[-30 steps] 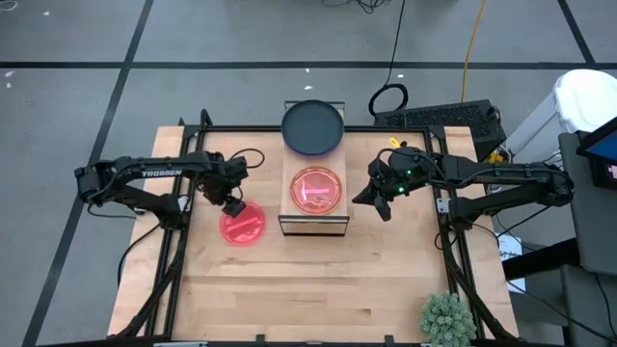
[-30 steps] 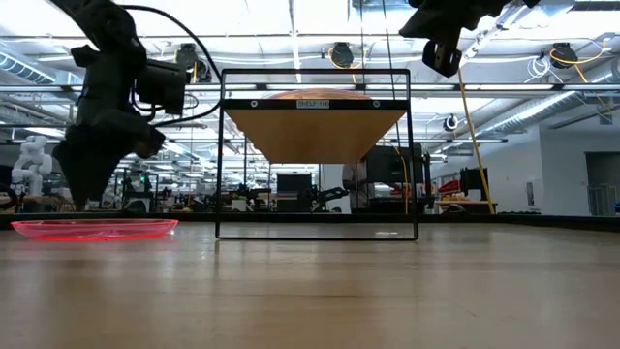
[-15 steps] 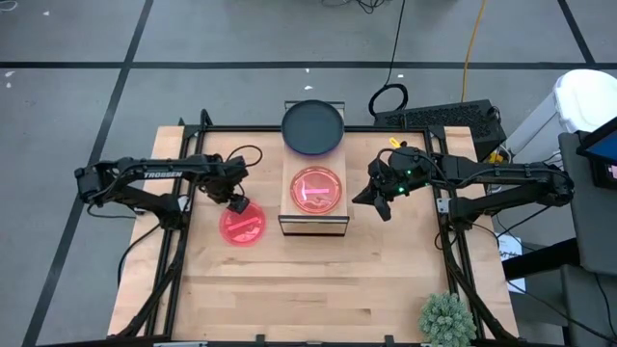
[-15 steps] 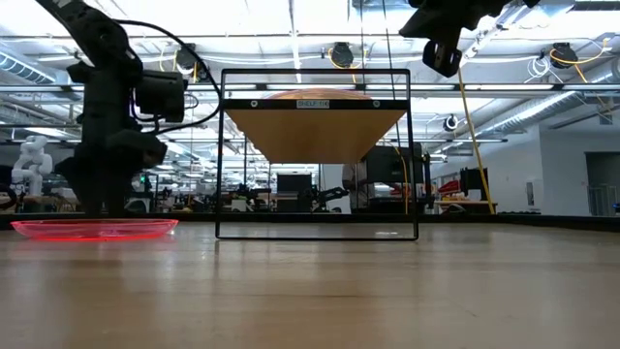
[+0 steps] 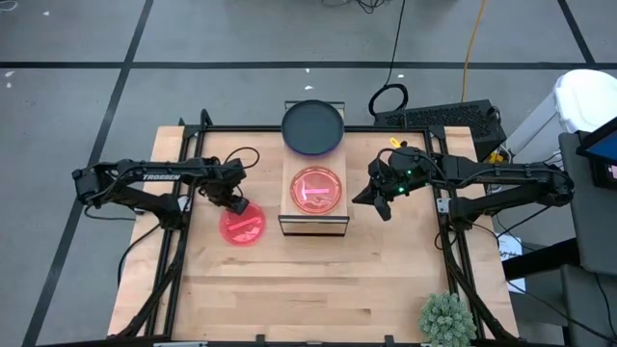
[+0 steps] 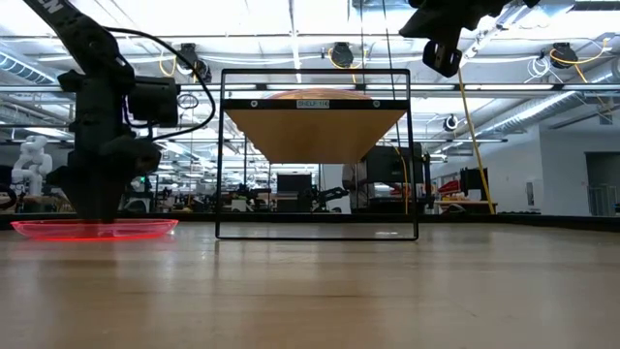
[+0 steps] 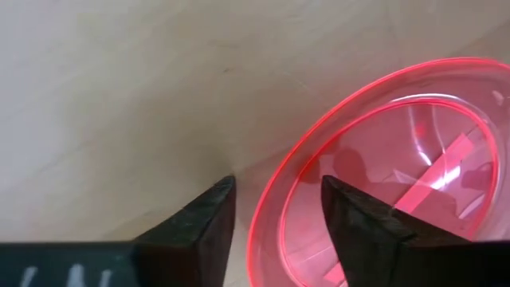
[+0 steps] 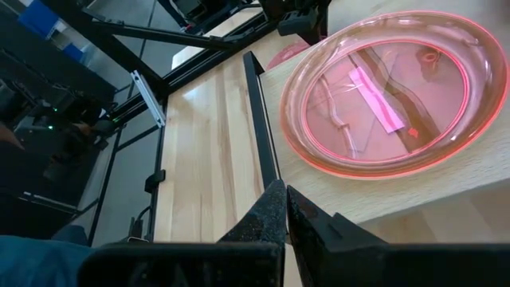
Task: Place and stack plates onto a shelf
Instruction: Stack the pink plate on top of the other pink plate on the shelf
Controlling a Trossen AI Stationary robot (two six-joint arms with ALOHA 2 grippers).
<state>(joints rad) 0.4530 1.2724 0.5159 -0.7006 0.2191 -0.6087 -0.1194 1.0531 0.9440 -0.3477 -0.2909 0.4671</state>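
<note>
A translucent pink-red plate [image 5: 242, 226] [image 6: 95, 229] lies flat on the table, left of the shelf [image 5: 339, 216] [image 6: 315, 131]. My left gripper [image 5: 235, 203] [image 6: 97, 208] [image 7: 275, 195] is open and low at this plate's [image 7: 398, 175] far rim. A second pink-red plate [image 5: 316, 189] [image 8: 382, 96] rests flat on the shelf's wood top [image 8: 414, 199]. A dark plate [image 5: 312, 126] lies on a purple one behind the shelf. My right gripper [image 5: 383, 204] [image 6: 444, 60] [image 8: 284, 199] is shut and raised, right of the shelf. My left gripper comes from above, pointing down, with one finger outside the pink-red plate's far rim [image 7: 267, 209] and one inside it. Whether either finger touches the plate I cannot tell. The plate lies flat on the table.
Black frame rails [image 5: 445, 251] run along the table's left and right sides. A small green plant [image 5: 446, 320] stands at the near right corner. The wide near half of the table [image 5: 318, 289] is bare wood. A keyboard [image 5: 443, 118] and cables lie beyond the far right corner.
My left gripper has come down from above the pink-red plate on the table to the level of its far rim, and the arm now stands steeper. The plate has stayed where it was.
</note>
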